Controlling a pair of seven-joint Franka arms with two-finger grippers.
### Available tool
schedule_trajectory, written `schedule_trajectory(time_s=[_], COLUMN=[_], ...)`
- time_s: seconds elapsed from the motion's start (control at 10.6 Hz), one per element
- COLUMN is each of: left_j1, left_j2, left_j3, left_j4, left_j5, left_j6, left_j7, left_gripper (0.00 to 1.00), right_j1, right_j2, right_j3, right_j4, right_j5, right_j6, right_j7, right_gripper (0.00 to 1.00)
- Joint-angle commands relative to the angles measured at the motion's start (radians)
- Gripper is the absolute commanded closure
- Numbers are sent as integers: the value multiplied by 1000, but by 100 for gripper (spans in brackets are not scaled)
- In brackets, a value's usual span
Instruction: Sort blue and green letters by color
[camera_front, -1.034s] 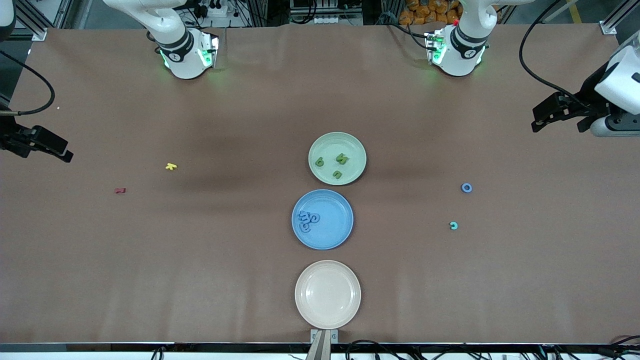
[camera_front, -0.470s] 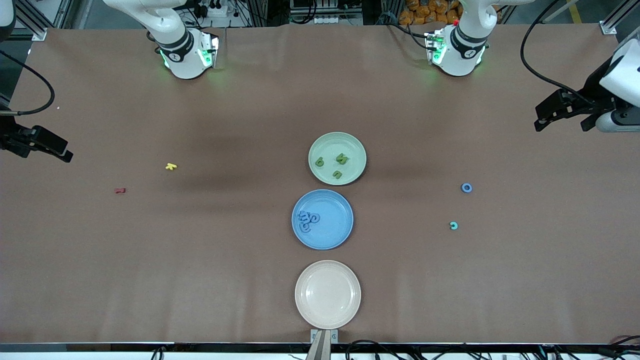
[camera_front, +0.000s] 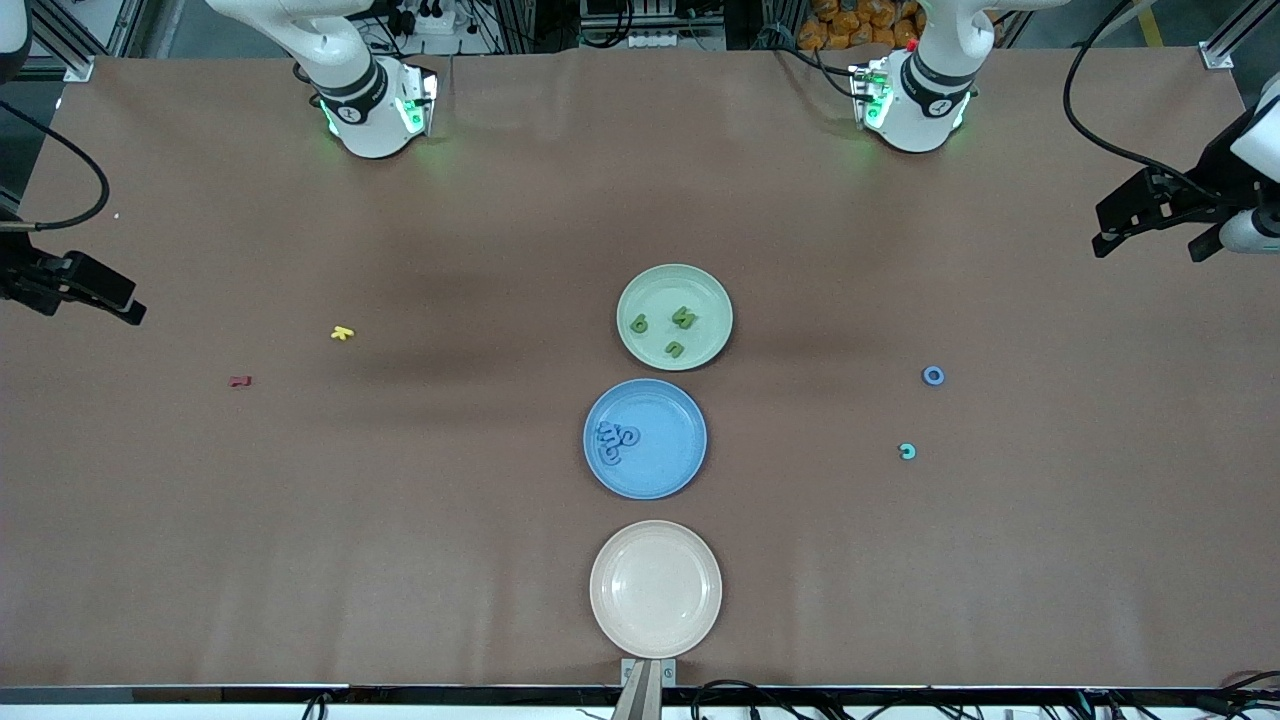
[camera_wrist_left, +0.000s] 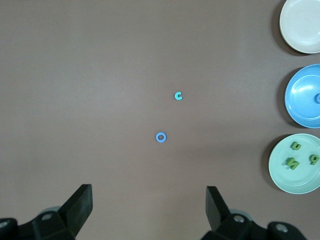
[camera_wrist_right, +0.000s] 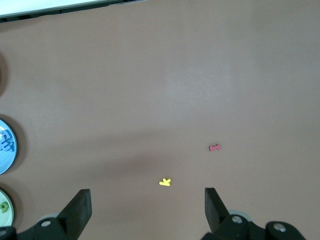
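— Only the left gripper (camera_front: 1150, 215) has shifted: it has slid farther out toward the left arm's edge of the table (camera_front: 300, 520) than a second ago, and nothing else has moved.

— Are its fingers (camera_wrist_left: 80, 212) holding anything?

— No, they stand wide apart and empty, up over bare table at the left arm's end. The right gripper (camera_front: 95, 295) waits over the right arm's end, fingers (camera_wrist_right: 77, 210) equally spread, nothing between them.

— Where are the letters?

— Three green letters (camera_front: 672, 328) lie in the green plate (camera_front: 640, 285), which is farthest from the front camera of the three plates. A cluster of blue letters (camera_front: 615, 441) sits in the blue plate (camera_front: 670, 465) just nearer the camera. The cream plate (camera_front: 655, 588) is nearest of all.

— Any loose?

— Two, toward the left arm's end: a blue ring letter (camera_front: 932, 375) and, somewhat nearer the camera, a cyan letter (camera_front: 907, 451); both lie flat on the table, apart from each other and well apart from the plates.

— And the right arm's end?

— A yellow letter (camera_front: 342, 333) and a red letter (camera_front: 239, 381) lie there on the table, the red one nearer the camera.
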Motion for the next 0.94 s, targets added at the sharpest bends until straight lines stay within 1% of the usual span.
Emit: schedule_trajectory(time_s=[0.0, 0.38, 0.85], left_j1=[-27, -47, -53], left_j2=[-2, -3, 3], left_j3=[14, 3, 4], left_j4=[8, 8, 8], left_j5=[12, 13, 27], left_j6=[-13, -19, -45], left_j7=[-88, -150, -151], left_gripper=[0, 0, 0], right_j1=[-13, -11, -11], right_j2=[0, 0, -2], right_j3=[10, 8, 6], right_j4=[10, 10, 8], right_j5=[-7, -7, -5], right_j6=[-3, -3, -4], right_j7=[0, -1, -1], right_gripper=[0, 0, 0])
